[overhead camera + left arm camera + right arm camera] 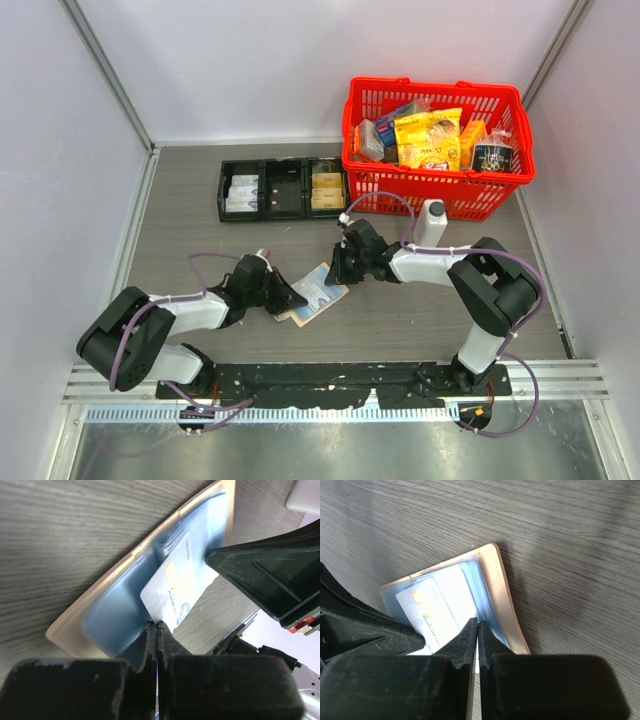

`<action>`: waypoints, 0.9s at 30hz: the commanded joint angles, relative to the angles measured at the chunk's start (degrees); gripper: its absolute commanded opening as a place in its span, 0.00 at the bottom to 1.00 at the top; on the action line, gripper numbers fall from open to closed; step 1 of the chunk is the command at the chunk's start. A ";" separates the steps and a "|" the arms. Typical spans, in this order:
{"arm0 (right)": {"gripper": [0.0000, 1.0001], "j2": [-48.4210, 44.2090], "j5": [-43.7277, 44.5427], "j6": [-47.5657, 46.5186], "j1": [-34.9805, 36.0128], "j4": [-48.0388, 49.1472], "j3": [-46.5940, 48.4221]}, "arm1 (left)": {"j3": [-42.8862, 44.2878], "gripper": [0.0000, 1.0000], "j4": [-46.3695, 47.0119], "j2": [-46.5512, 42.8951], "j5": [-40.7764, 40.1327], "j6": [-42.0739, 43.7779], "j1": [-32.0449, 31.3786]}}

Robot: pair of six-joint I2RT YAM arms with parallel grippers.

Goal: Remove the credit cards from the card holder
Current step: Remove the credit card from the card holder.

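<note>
Open card holder (pixel 320 290) lies at frame centre on the bench (pixel 200 240), long axis lower left to upper right, pale card (pixel 432 614) inside. Left jaws closed at its lower-left end, right jaws closed at the upper-right end; whether either pinches anything is undetermined.

Grey table (pixel 180 200) bears the card holder (pixel 318 292), black tray (pixel 283 217), red basket (pixel 440 192) and white bottle (pixel 431 222).

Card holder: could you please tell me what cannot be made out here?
Print on the card: both wrist views, blurred.
What the shut left gripper and right gripper pinch, card or holder: wrist views, own fingers hide it.
How many cards: top view, too small; wrist views, holder overlaps them.
</note>
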 commanded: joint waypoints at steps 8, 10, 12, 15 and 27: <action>0.09 2.71 3.08 -0.98 -0.76 -4.23 -1.49 | -2.30 0.22 -4.78 -3.59 -2.68 -1.82 -0.17; 0.09 2.71 2.82 -0.98 -0.76 -4.32 -1.49 | -2.39 0.25 -4.43 -4.03 -3.65 -2.00 0.01; 0.09 2.62 2.82 -0.98 -0.76 -4.14 -1.57 | -2.65 0.26 -4.16 -4.39 -4.97 -2.17 0.01; 0.09 2.44 2.73 -1.07 -0.76 -4.14 -1.66 | -3.27 0.27 -3.46 -4.30 -6.37 -3.05 -0.08; 0.09 2.01 2.73 -0.98 -0.76 -4.14 -1.75 | -5.11 0.20 6.29 0.71 -6.91 -7.53 0.01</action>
